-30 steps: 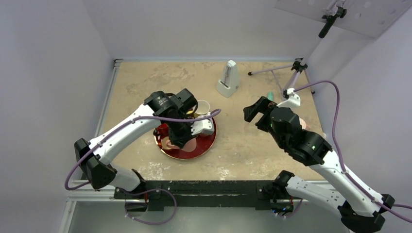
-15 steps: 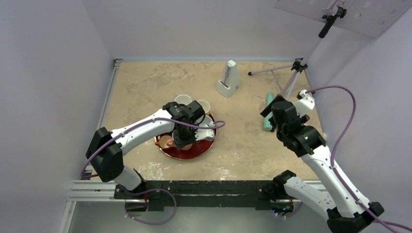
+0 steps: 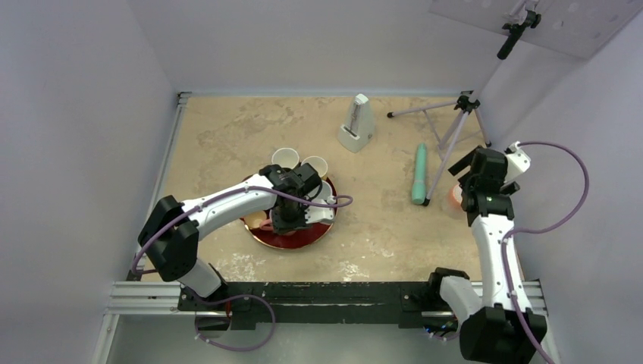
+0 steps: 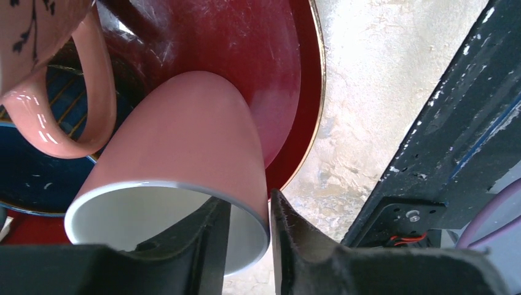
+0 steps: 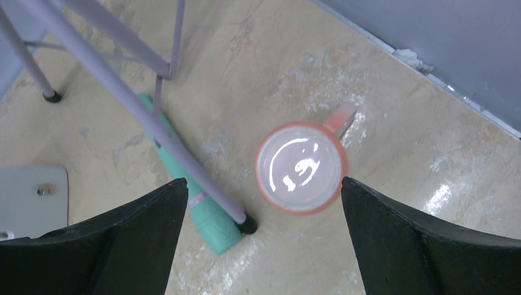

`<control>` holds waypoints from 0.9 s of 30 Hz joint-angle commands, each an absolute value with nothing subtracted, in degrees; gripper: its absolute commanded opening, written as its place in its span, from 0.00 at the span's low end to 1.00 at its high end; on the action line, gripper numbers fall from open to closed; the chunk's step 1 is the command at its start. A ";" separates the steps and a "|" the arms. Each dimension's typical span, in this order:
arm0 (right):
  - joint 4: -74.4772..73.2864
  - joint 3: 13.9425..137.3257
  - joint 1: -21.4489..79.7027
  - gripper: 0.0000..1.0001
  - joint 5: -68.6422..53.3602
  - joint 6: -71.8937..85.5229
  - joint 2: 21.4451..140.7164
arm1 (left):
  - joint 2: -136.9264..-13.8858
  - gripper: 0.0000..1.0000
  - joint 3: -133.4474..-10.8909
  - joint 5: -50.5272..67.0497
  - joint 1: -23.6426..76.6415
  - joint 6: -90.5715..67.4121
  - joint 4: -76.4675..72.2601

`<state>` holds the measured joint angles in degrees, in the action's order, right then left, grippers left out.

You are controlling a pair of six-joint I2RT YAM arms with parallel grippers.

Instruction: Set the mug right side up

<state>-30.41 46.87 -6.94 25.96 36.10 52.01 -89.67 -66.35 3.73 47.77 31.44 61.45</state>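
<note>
A salmon mug point(image 5: 301, 166) stands upright on the table at the far right, open top up, handle pointing to the wall. It peeks out beside the right arm in the top view point(image 3: 454, 196). My right gripper point(image 5: 261, 184) is open above it, its jaws wide apart, touching nothing. My left gripper point(image 4: 249, 203) is opening at the rim of a pink cup point(image 4: 184, 135) that lies on its side on the red plate point(image 4: 289, 80), one finger inside and one outside.
A flowered pink mug point(image 4: 55, 92) and a blue dish point(image 4: 31, 184) also sit on the plate. Two cream cups point(image 3: 284, 158) stand behind it. A teal tube point(image 5: 203, 215) and a tripod leg point(image 5: 184, 153) lie just left of the salmon mug. A metronome point(image 3: 356, 125) stands at the back.
My right arm has swung from the table's middle out to the right edge, over the salmon mug. My left gripper has shifted slightly over the plate.
</note>
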 commanded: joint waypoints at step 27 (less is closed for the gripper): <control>-14.23 47.38 -32.26 0.75 5.26 38.03 79.47 | -81.89 0.55 -79.25 8.00 46.67 32.04 70.00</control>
<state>-16.88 49.28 -31.94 6.66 35.90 79.18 -82.39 -77.28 7.22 46.94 32.14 70.00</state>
